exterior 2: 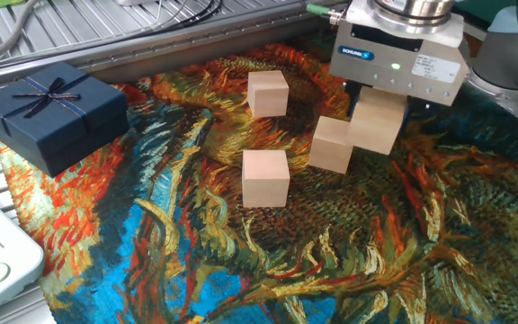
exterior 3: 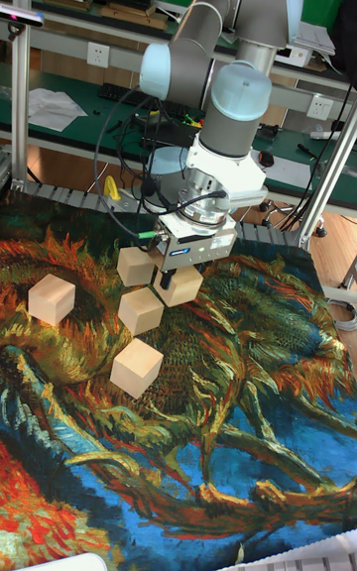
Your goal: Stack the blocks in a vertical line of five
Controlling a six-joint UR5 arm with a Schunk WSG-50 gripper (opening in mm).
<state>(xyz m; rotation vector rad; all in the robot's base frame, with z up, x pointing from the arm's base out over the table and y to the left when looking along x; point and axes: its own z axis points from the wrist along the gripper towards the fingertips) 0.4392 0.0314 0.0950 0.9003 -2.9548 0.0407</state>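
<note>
light: bright, even | shadows: soft, faint | focus: sharp

The gripper [exterior 2: 378, 101] fingertips were hidden behind the carried block [exterior 2: 377, 124] in the fixed view, and its housing was cut off by the top edge. Contact between the carried block and the block [exterior 2: 333, 144] beside it could not be determined. The fifth block [exterior 3: 135, 266] appeared only in the tall view, partly covered

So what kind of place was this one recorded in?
Most likely a robotics lab: the arm works over a painting-print cloth on an aluminium-framed bench, with a cluttered green workbench and wall sockets behind.
</note>
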